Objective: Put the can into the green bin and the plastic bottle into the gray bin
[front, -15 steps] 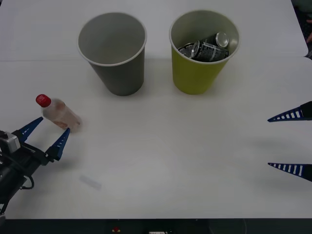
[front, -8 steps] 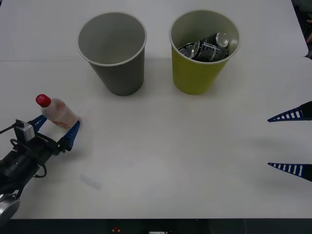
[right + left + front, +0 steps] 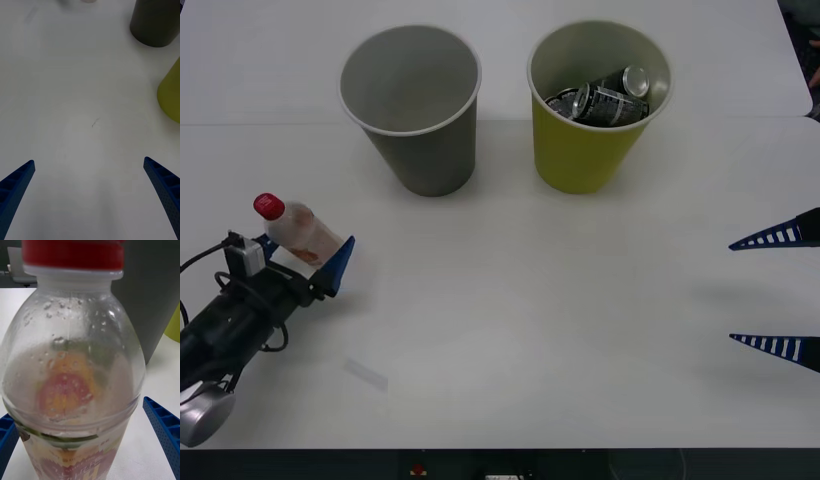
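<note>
Advanced since last check, my left claw [image 3: 302,266] now straddles the plastic bottle [image 3: 298,228], fingers wide; right claw [image 3: 777,292] parked, spread.

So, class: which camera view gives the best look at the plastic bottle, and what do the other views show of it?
The left wrist view: the plastic bottle stands close up, showing red cap, droplets and orange label between the left end effector fingers. The front view shows it whole but small, on the table's left. The right wrist view catches only a sliver at its edge.
</note>
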Robot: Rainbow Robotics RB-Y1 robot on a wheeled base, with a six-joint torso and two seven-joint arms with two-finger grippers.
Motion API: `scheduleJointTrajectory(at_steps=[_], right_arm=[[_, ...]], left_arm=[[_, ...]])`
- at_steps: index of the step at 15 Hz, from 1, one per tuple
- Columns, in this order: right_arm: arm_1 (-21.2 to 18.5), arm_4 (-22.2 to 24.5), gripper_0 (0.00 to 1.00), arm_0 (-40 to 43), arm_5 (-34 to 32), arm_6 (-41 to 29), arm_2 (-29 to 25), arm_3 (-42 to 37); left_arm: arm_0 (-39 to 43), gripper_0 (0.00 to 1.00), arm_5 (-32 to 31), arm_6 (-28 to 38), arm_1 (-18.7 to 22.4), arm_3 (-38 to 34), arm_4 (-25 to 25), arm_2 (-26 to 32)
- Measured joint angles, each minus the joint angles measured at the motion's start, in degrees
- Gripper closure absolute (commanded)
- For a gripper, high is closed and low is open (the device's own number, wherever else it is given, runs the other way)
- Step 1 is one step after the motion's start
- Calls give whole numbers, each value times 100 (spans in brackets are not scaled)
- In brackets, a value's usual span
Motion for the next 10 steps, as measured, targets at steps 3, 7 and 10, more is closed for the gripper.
scheduleJointTrajectory(at_steps=[3, 7, 10], right_arm=[[0, 0, 0, 0, 0, 0, 0, 0], [0, 0, 0, 0, 0, 0, 0, 0], [0, 0, 0, 0, 0, 0, 0, 0]], left_arm=[[-3, 100, 0, -34, 0, 0, -19, 4], [3, 100, 0, -40, 0, -10, -43, 5], [11, 100, 0, -5, 0, -61, -74, 13]])
